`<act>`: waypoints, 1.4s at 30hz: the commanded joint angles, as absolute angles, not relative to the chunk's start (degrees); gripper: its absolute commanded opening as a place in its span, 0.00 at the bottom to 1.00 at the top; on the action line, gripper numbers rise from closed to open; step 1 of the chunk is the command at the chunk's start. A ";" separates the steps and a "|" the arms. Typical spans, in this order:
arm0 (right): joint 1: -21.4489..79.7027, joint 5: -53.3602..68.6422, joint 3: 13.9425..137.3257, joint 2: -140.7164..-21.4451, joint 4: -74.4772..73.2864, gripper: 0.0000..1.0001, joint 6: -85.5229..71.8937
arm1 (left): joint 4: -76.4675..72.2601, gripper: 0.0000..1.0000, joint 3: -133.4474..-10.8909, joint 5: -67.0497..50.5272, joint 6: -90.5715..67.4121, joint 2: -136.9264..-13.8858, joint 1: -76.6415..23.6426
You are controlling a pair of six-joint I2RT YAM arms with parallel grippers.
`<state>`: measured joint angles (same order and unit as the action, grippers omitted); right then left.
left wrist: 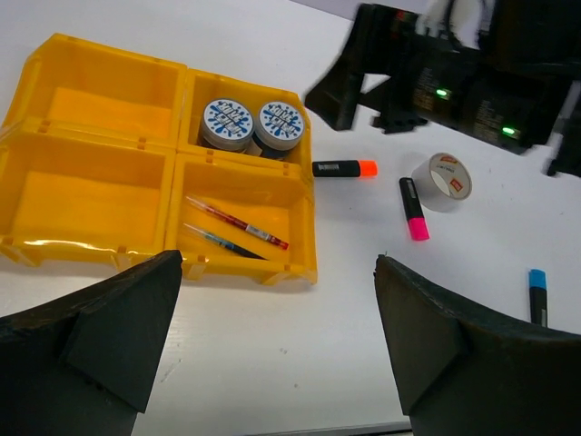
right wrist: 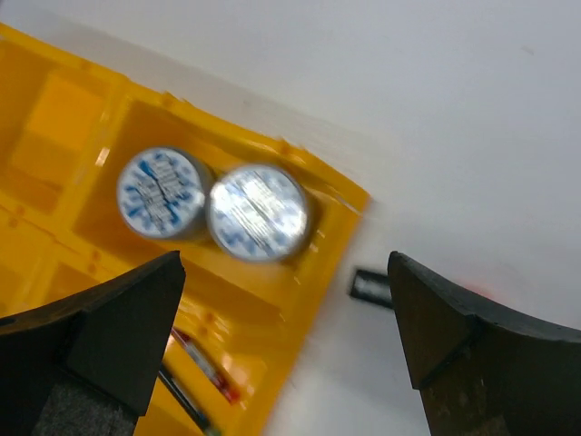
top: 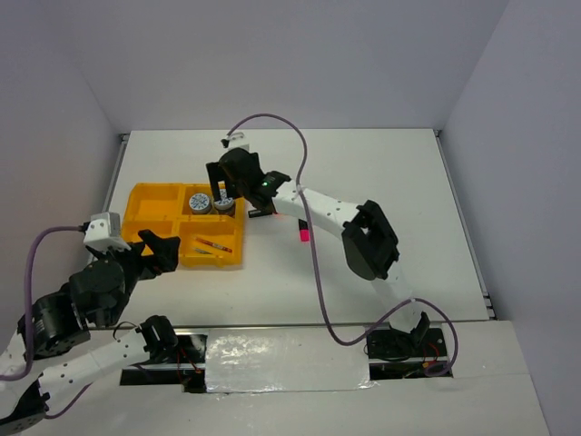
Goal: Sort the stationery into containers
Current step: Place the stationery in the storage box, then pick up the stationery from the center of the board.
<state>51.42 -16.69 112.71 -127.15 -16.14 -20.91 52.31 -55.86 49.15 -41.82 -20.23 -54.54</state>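
Observation:
The yellow-orange tray [top: 154, 204] [left wrist: 91, 100] [right wrist: 54, 118] lies at the left. Two jars with blue-white lids sit side by side in its far right compartment. A red pen [left wrist: 238, 222] and a blue pen [left wrist: 222, 242] lie in the near right compartment. My right gripper [top: 222, 186] [right wrist: 286, 318] hangs open above the jars, holding nothing. My left gripper [top: 159, 252] [left wrist: 277, 309] is open and empty over bare table in front of the tray.
Loose on the table right of the tray are an orange-capped black marker [left wrist: 345, 168], a pink highlighter [left wrist: 413, 209] [top: 302, 234], a grey tape ring [left wrist: 443, 180] and a blue-capped marker [left wrist: 537, 295]. The right arm [top: 336, 213] reaches over them.

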 commanded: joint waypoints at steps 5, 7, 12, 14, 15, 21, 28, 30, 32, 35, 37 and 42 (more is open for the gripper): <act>48.00 -23.22 85.03 -96.62 -16.09 1.00 -25.92 | 43.80 0.99 -53.54 37.82 -44.83 -32.06 -53.44; 45.98 -22.50 76.14 -88.09 -16.17 1.00 -27.06 | 32.68 0.99 -49.32 32.37 -42.73 -39.52 -53.53; 44.21 -29.76 64.62 -72.72 -24.13 1.00 -30.22 | 20.40 0.99 -53.77 24.35 -39.30 -65.70 -52.83; 43.77 -32.51 61.89 -67.45 -28.89 1.00 -31.29 | 16.97 0.99 -59.99 21.03 -38.15 -77.44 -51.43; 43.60 -34.17 60.74 -65.76 -29.87 1.00 -31.99 | 16.09 0.99 -62.38 19.27 -37.71 -81.00 -48.81; 41.57 -31.30 49.85 -50.64 -28.13 1.00 -31.03 | 18.62 0.97 -88.47 11.69 -33.67 -107.02 -44.04; 40.96 -30.06 47.81 -42.64 -31.20 1.00 -31.29 | 25.30 0.88 -110.62 13.09 -33.93 -127.85 -40.26; 41.04 -29.80 47.20 -41.05 -31.11 1.00 -30.76 | 28.46 0.85 -113.45 13.36 -33.66 -130.59 -39.29; 41.04 -30.06 46.94 -39.21 -31.29 1.00 -30.59 | 28.48 0.81 -114.43 12.75 -32.97 -132.45 -38.94; 40.96 -29.80 46.67 -37.88 -30.94 1.00 -30.06 | 27.60 0.75 -113.56 12.92 -32.61 -132.89 -38.85; 41.04 -29.62 46.32 -37.71 -30.41 1.00 -29.97 | 26.90 0.72 -112.85 12.66 -32.43 -133.15 -38.85; 40.96 -28.65 46.14 -38.93 -29.62 1.00 -29.62 | 26.11 0.52 -112.51 10.64 -32.25 -134.74 -38.85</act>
